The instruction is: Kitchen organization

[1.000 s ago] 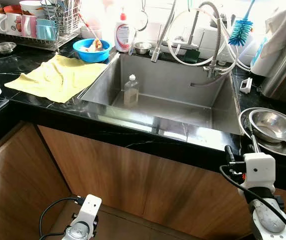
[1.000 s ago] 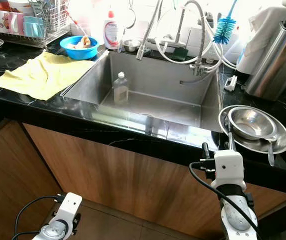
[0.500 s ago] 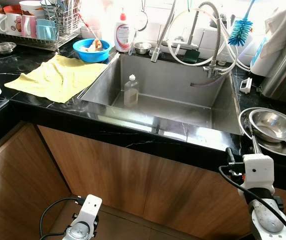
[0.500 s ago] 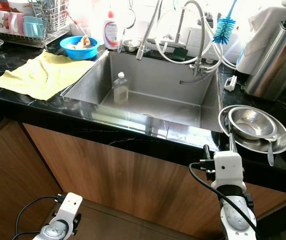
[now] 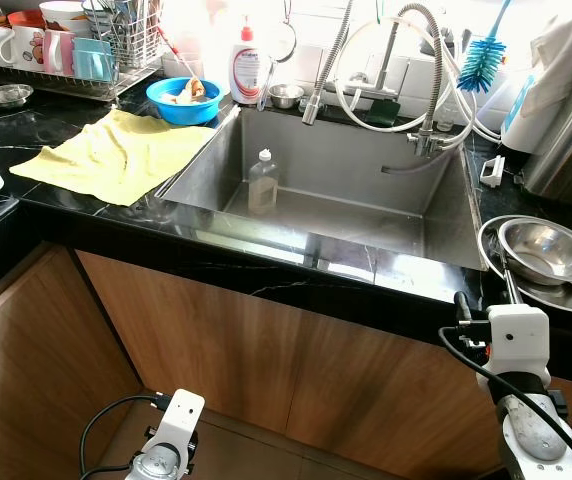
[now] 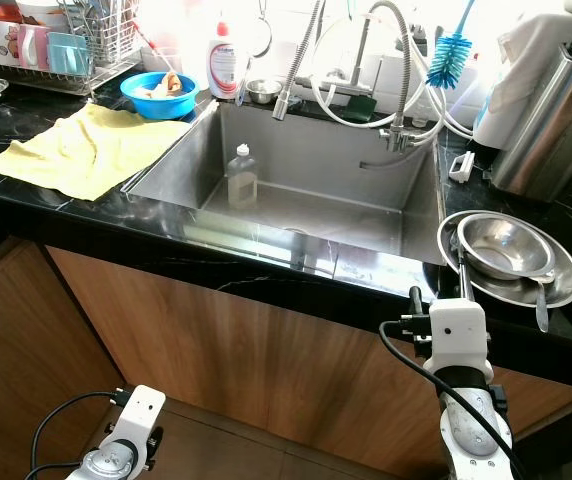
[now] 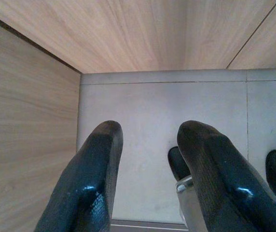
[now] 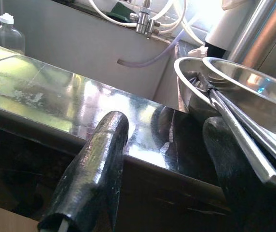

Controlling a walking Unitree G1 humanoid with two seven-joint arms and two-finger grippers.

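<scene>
Fingers of the right gripper (image 8: 167, 159) stand spread and empty at the black counter edge, with the stacked round steel bowls (image 8: 244, 92) just beyond them and the clear plastic bottle (image 5: 262, 180) farther off in the steel sink (image 5: 366, 180). The left gripper (image 7: 150, 164) hangs low before the wooden cabinet, fingers parted over the grey floor.

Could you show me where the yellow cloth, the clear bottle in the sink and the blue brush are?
yellow cloth (image 5: 116, 155): left eye view, middle of the cloth on the black counter.
clear bottle (image 5: 262, 185): left eye view, its body, standing in the sink.
blue brush (image 5: 482, 62): left eye view, its bristle head.
</scene>
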